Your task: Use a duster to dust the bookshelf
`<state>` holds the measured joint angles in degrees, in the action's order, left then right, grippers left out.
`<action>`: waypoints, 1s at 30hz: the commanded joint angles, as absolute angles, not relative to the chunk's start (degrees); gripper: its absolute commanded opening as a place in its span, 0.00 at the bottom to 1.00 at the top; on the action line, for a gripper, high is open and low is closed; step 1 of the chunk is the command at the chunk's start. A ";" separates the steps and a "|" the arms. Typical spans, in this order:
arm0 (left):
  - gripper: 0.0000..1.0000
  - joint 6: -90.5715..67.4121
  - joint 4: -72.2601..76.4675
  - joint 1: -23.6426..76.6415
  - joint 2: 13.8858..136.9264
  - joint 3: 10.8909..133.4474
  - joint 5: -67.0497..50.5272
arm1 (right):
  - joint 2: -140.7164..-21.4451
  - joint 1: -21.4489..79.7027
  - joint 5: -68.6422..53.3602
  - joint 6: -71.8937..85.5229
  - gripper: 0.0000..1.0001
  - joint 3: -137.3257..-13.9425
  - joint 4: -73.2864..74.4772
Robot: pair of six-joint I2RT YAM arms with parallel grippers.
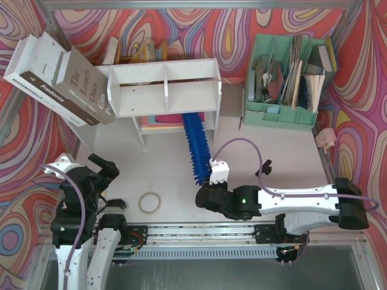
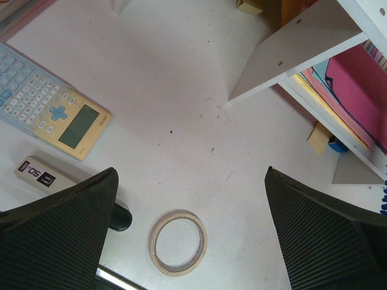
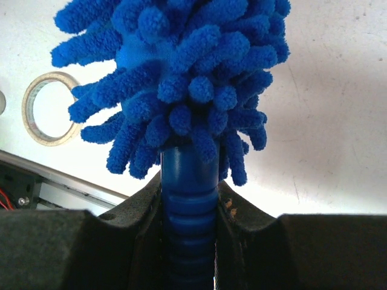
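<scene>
While the right gripper (image 3: 188, 202) clamps tight on the ribbed blue handle of the duster (image 1: 195, 145), the shaggy brush stretches away from it across the table (image 1: 266, 139). Its far tip reaches into the lower opening of the bookshelf (image 1: 164, 87), just above a stack of coloured folders (image 1: 162, 125). Whether the bristles actually touch the board cannot be told from above.

The left gripper (image 2: 190, 172) hangs with its jaws spread wide and empty over the near left of the table, well apart from the shelf.

The sweep looks best made by drawing the brush sideways along the lower shelf with the handle kept low, so the bristles drag on the wood rather than push the folders. The two upper compartments would then need a lifted, level pass on each side of the central divider.

By count:
- one duster
- one bookshelf
- two arms
- one tape roll (image 1: 150, 202)
- one calculator (image 2: 54, 118)
- one green file organizer (image 1: 284, 78)
- three large books (image 1: 60, 78) leaning at the shelf's left end
</scene>
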<state>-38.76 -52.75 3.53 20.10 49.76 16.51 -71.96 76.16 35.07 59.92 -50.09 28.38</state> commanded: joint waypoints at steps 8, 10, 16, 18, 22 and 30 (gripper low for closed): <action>0.98 -38.20 -52.05 3.25 19.39 48.96 16.91 | -61.37 75.96 41.33 69.73 0.00 -44.46 38.75; 0.98 -38.29 -52.09 3.25 19.25 48.88 17.14 | -61.88 75.99 40.80 70.61 0.00 -44.03 39.21; 0.98 -38.29 -52.20 3.25 19.03 48.96 17.17 | -65.02 75.86 39.14 72.53 0.00 -41.92 36.75; 0.98 -38.29 -52.21 3.25 18.80 48.91 17.14 | -65.50 75.80 38.96 72.58 0.00 -41.60 36.15; 0.98 -38.18 -52.12 3.25 18.97 48.90 17.01 | -65.52 75.68 39.01 72.42 0.00 -42.35 36.61; 0.98 -38.23 -52.01 3.25 18.74 48.87 17.09 | -63.36 75.68 41.02 65.92 0.00 -48.09 36.22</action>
<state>-38.76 -52.75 3.53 19.55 49.76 16.56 -64.97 76.05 35.92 68.07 -43.62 36.10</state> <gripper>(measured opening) 0.984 0.339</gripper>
